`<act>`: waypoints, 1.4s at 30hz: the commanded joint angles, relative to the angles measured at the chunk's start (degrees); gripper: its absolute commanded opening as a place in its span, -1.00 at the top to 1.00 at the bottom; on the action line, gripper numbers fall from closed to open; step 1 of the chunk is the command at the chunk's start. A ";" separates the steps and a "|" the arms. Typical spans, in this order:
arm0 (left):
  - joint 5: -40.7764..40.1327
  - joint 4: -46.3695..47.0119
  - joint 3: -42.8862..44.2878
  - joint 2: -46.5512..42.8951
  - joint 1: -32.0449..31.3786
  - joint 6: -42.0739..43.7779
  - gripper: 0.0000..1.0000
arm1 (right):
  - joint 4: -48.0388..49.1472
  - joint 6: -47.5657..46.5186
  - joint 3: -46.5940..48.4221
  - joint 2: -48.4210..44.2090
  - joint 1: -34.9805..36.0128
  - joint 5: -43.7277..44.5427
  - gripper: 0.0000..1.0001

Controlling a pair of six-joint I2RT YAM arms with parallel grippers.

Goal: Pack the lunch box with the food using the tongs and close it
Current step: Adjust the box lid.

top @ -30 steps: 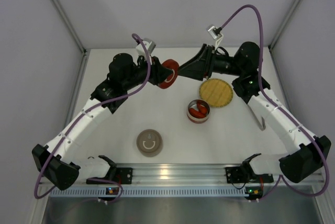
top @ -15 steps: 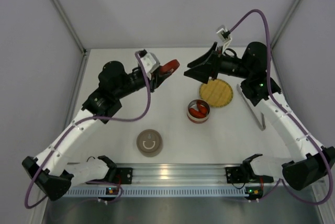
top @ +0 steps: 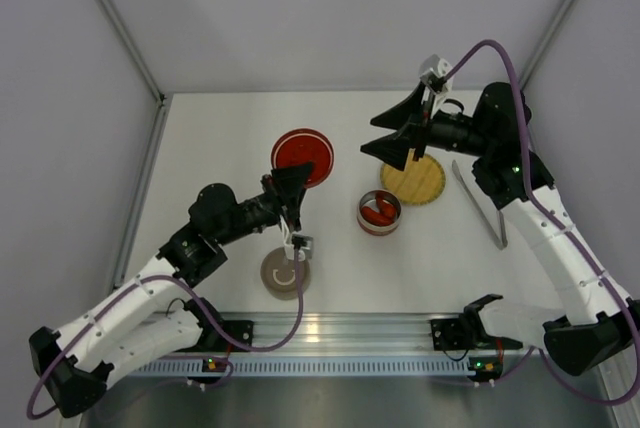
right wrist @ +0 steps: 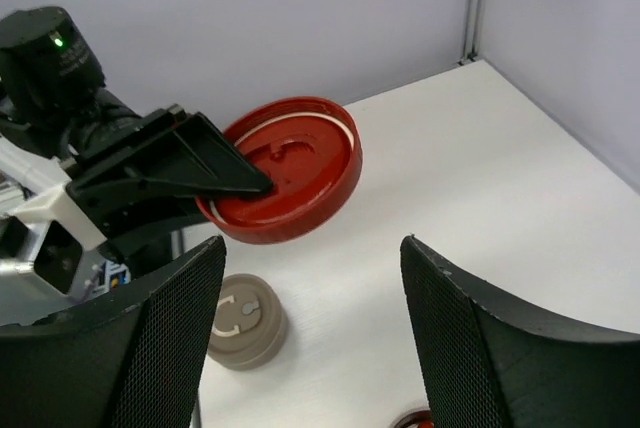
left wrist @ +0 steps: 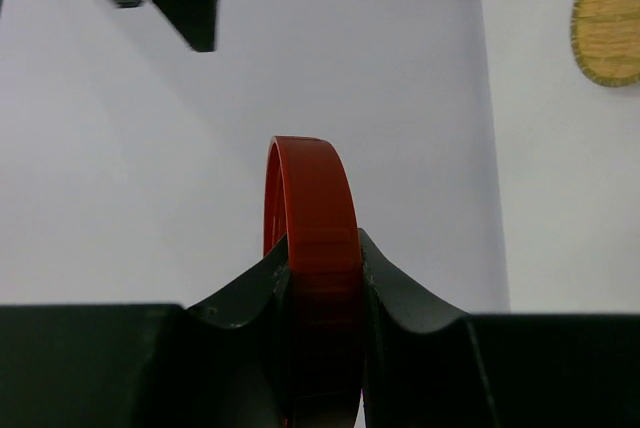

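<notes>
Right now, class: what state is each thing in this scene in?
Round red lid: held above the table by its rim.
Left jaws: shut on the lid.
Right jaws: open, empty.
Small round tin: open, red food pieces inside.
Slim grey metal tongs: lying on the table, untouched.
Round beige cap: flat on the table.

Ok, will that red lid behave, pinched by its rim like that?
Probably stiff: the red lid shows no bend though the left gripper pinches only its rim. Likely light for its size, being thin. The smooth narrow edge might pivot or slip, so swing gently.
</notes>
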 commanded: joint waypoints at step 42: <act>1.66 -5.86 33.75 8.72 -2.88 -47.85 1.00 | 15.44 -19.64 5.67 4.58 13.89 2.47 -0.66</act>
